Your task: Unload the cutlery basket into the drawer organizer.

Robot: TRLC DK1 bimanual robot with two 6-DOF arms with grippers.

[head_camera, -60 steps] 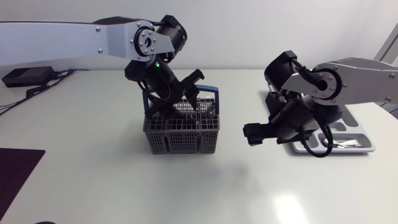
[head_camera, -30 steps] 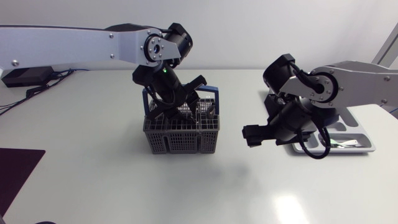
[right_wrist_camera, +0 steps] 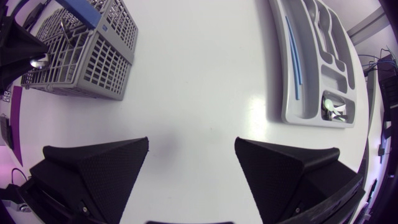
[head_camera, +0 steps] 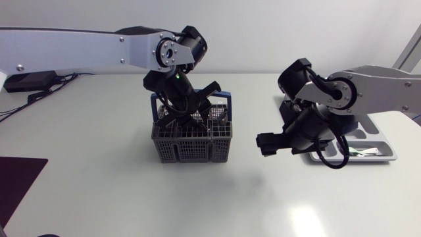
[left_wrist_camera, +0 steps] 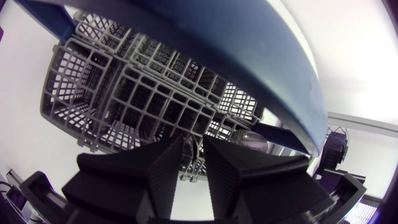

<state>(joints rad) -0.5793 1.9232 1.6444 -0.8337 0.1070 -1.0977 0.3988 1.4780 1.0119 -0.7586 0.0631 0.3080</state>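
Two arms show in the head view. Since a second ago the left arm has swung its wrist further towards the middle and lower over the cutlery basket, while the right arm has hardly shifted. The left arm comes in from the side edge, bends steeply down at the wrist and sets the left hand inside the top of the basket, under its blue handle. The right hand hangs above bare table, between the basket and the drawer organizer, pointing towards the basket. Its arm hides much of the organizer. A dark purple mat lies at the near left corner and a black box with cables at the far left.

In the left wrist view the left hand sits close against the grey mesh of the basket, with the blue handle arching just ahead. A spoon bowl shows in a compartment beside the hand. Whether this hand grips anything I cannot tell.

In the right wrist view the right hand is spread wide with nothing in it. The basket stands well apart from the organizer, which holds several pieces of cutlery in an end compartment and long blue ones in another.
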